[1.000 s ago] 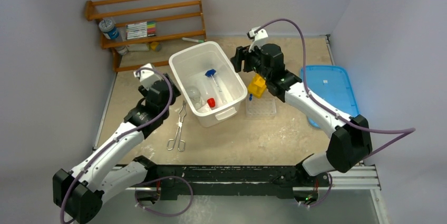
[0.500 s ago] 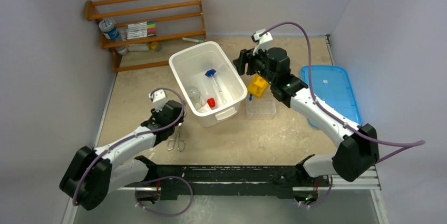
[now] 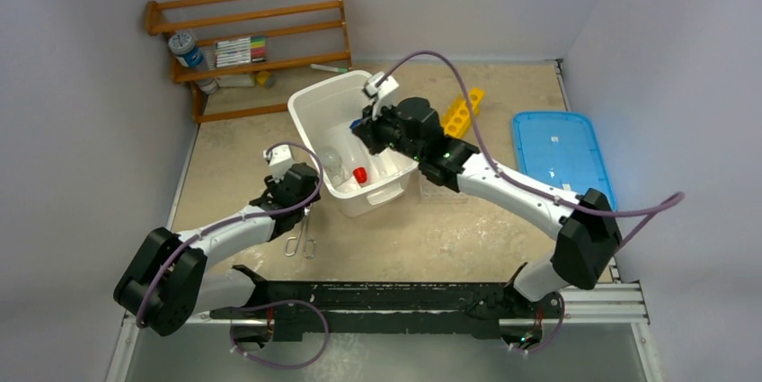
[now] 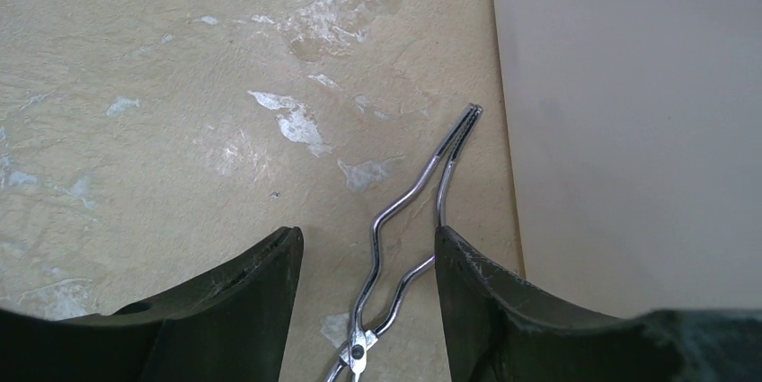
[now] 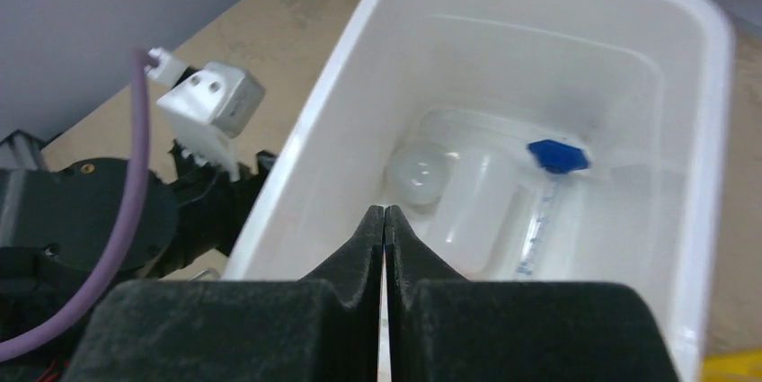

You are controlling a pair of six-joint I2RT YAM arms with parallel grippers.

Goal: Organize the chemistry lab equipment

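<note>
The metal tongs point(image 4: 404, 211) lie flat on the table beside the white bin's wall point(image 4: 629, 130). My left gripper point(image 4: 366, 234) is open and low, its fingers on either side of the tongs' arms above the pivot. From the top, the left gripper point(image 3: 303, 212) sits over the tongs point(image 3: 302, 240). My right gripper point(image 5: 384, 212) is shut and empty, hovering over the bin point(image 5: 710, 112). Inside lie the translucent squeeze bottle point(image 5: 476, 211), the tiny glass jar point(image 5: 418, 171) and the blue-ended tube point(image 5: 557, 155). The bottle's red cap point(image 3: 359, 174) shows from above.
A yellow rack point(image 3: 460, 111) lies on the table behind the right arm. A clear tray point(image 3: 447, 191) sits right of the bin point(image 3: 310, 99), a blue lid point(image 3: 557, 153) at far right. The wooden shelf point(image 3: 252, 40) with markers stands at back left.
The right gripper swung left over the bin and shut. The left gripper came down over the tongs.
</note>
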